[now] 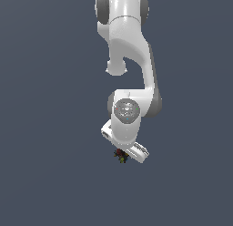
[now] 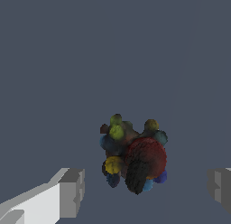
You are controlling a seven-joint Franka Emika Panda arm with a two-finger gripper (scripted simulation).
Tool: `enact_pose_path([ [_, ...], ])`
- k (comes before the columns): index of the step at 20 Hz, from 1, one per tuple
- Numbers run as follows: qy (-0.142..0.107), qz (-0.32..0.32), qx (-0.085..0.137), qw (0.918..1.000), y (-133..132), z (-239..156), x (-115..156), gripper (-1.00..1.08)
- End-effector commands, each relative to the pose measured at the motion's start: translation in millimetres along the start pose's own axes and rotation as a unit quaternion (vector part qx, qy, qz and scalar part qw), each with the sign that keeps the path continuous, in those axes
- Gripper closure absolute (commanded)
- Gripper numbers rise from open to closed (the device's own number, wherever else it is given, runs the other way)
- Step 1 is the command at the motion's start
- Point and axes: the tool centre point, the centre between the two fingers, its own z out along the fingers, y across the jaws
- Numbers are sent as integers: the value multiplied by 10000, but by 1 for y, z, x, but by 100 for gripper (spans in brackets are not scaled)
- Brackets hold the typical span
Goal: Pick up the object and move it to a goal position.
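Note:
The object (image 2: 133,155) is a small dark lumpy cluster with a large red knob and yellow, blue and green specks. In the wrist view it lies on the flat grey floor between my two grey fingertips (image 2: 72,191), with a clear gap on each side. My gripper (image 2: 145,189) is open and touches nothing. In the exterior view the object (image 1: 120,156) peeks out just under the white hand, and the gripper (image 1: 124,152) hangs straight over it. The fingers themselves are hard to make out there.
A plain dark grey-blue floor fills both views. The white arm (image 1: 127,61) comes down from the top of the exterior view, and its wrist (image 1: 126,112) sits above the hand.

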Motion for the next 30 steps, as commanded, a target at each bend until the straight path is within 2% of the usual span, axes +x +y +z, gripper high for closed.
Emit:
enact_pose_path([
  [1, 1, 1, 1, 10000, 0, 0, 0, -92],
  [13, 2, 24, 3, 10000, 0, 48, -1, -92],
  [19, 2, 24, 3, 10000, -1, 50, 1, -92],
  [20, 2, 24, 3, 10000, -1, 50, 1, 108],
  [30, 25, 23, 25, 10000, -2, 46, 2, 108],
])
